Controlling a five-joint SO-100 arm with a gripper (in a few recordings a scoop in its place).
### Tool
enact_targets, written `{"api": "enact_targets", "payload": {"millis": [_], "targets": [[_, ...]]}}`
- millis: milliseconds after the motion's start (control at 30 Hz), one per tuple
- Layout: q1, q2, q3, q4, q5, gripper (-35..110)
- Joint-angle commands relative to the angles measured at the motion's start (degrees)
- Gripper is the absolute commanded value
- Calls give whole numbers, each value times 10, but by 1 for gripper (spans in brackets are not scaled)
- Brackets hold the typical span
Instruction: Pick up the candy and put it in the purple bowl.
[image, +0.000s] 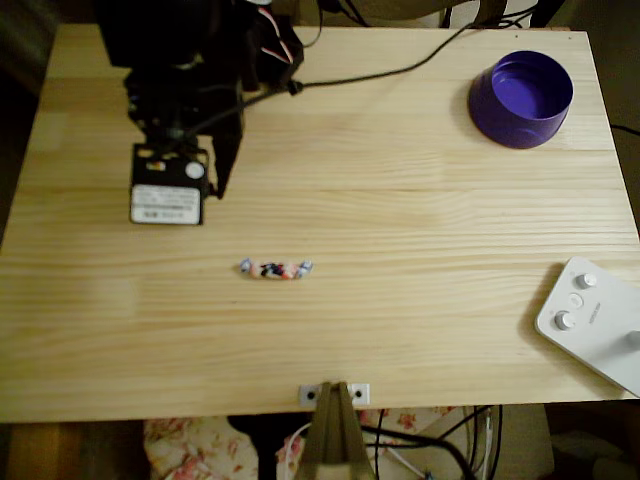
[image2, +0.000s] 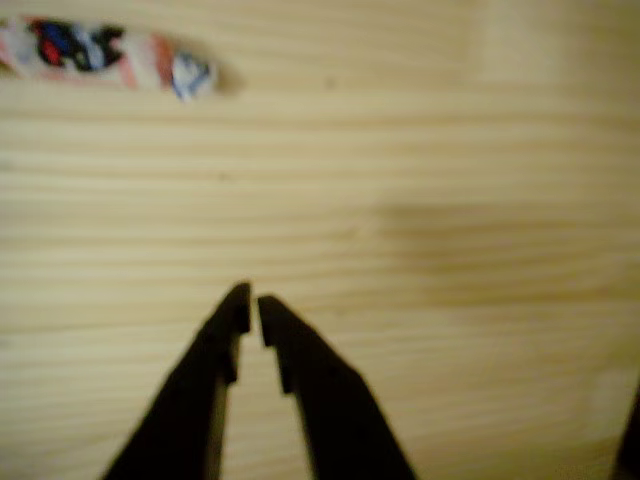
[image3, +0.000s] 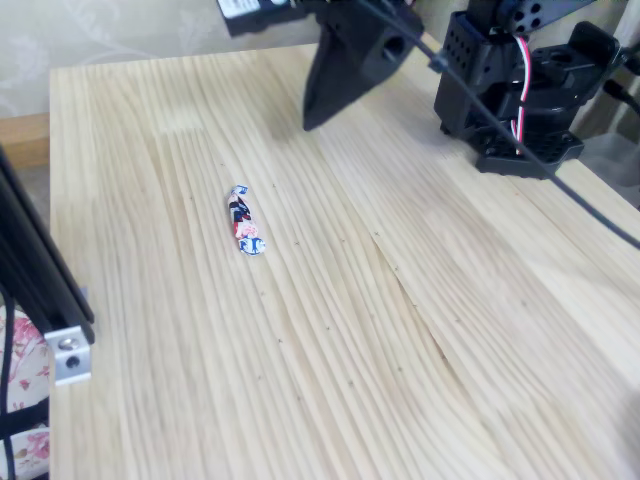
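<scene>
The candy (image: 275, 269) lies flat on the wooden table (image: 420, 230), a whitish wrapper with red and dark blue specks. It also shows in the fixed view as the candy (image3: 244, 220) and at the top left of the wrist view as the candy (image2: 100, 52). My black gripper (image: 217, 188) hangs above the table, back and to the left of the candy in the overhead view, apart from it. The gripper (image2: 250, 302) has its jaws almost together with nothing between them; its tip points down in the fixed view, gripper (image3: 308, 122). The purple bowl (image: 521, 98) stands at the back right corner.
A white button device (image: 595, 318) lies at the right front edge. The arm's base (image3: 520, 90) and a black cable (image: 400, 68) occupy the back of the table. A camera mount (image: 333, 400) is clamped at the front edge, and a black post (image3: 30, 260) stands nearby.
</scene>
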Motion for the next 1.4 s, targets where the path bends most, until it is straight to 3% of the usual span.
{"api": "enact_targets", "payload": {"millis": [0,200,733,900,1100,1367], "targets": [[3,-42,-103,-26,-65,-1],[-32,-112,-147,-74,-262,-1],[-110,-273,-272,-86,-495,-1],[-135,-330,-315,-47,-562,-1],[-155,-424,-411,81,-620,1],[-156,-520,-516,149,-643,3]]}}
